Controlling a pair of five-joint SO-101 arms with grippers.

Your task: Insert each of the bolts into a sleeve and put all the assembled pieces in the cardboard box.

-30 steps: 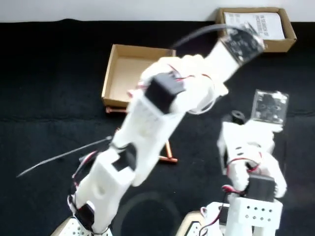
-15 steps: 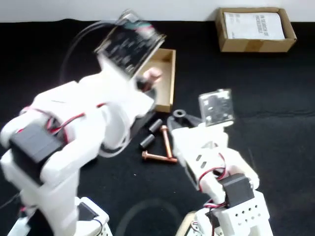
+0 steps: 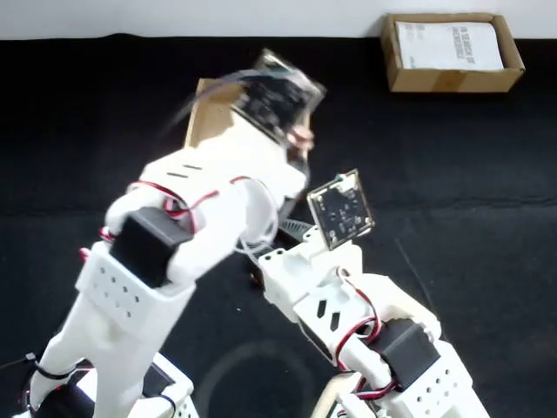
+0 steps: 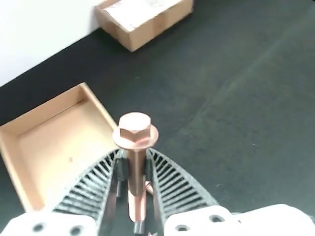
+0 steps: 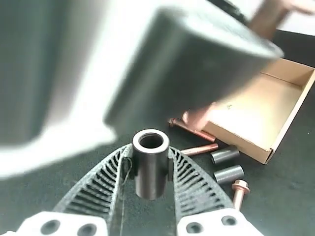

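My left gripper point(image 4: 134, 156) is shut on a copper bolt point(image 4: 135, 132), held upright with its hex head up, beside the open cardboard box point(image 4: 54, 147). In the high view the bolt head point(image 3: 302, 138) shows at the box's point(image 3: 202, 117) right side. The right gripper point(image 5: 150, 153) is shut on a dark sleeve point(image 5: 150, 164) with its bore facing up, just below the blurred left arm. On the table beyond lie three loose bolts point(image 5: 199, 149) and two sleeves point(image 5: 225, 156) in front of the box point(image 5: 266, 118).
A second cardboard box point(image 3: 448, 52) with a printed sheet in it stands at the far right back of the black table. The left arm point(image 3: 200, 218) crosses over the middle and covers the loose parts in the high view.
The left arm swung from the right across to the left, then back to the middle with the bolt. The right arm turned left and forward, under the left gripper.
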